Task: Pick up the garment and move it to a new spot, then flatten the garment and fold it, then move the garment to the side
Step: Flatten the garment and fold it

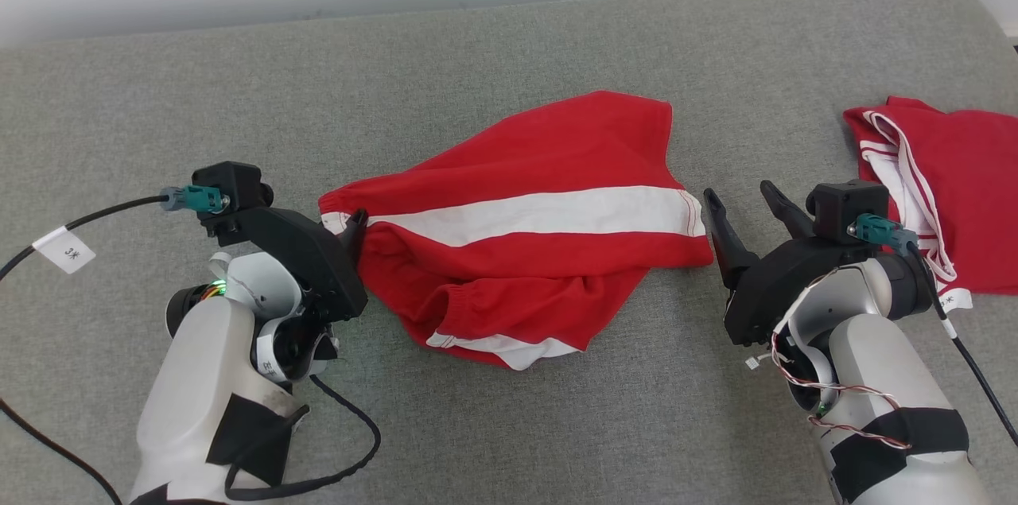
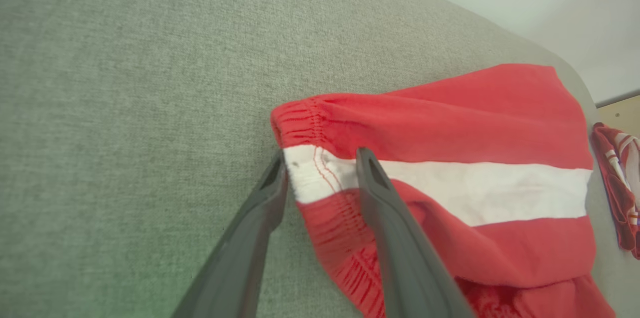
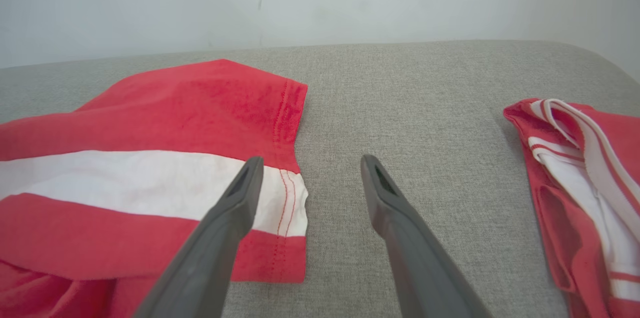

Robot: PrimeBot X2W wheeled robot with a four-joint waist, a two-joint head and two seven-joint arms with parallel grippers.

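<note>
The left gripper [image 2: 321, 156] sits at the left end of the shorts [image 1: 541, 163]. Its two fingers stand a little apart, astride the elastic waistband [image 2: 305, 117]. One finger [image 2: 265, 198] rests on the grey padded surface [image 1: 477, 52] just beside the cloth's edge, and the other lies over the cloth. The end of the white stripe [image 1: 541, 215] lies flat between them, so they are not yet pinching it.

The shorts lie in the middle of the surface with the waistband to the left and the leg hem [image 3: 292, 122] to the right. The far part lies fairly smooth. The near part is bunched and folded under itself, with a bit of white trim showing at the near edge.

They look light, soft and limp, so they should sag and drape from whatever point is lifted and will not hold any shape. The knit cloth should grip well between the fingers and is unlikely to slip. The gathered waistband is the thickest and firmest place to take hold, and the stitched hem at the other end is the next best. Holding both ends would let the cloth be pulled taut and flat.

The right gripper [image 1: 738, 193] hovers just right of the hem with its fingers spread wide, holding nothing.

Further right, well apart, lies a second red and white garment [image 1: 954, 171], folded near the edge of the surface.

Everything rests straight on the padding, with no box or basket involved.
</note>
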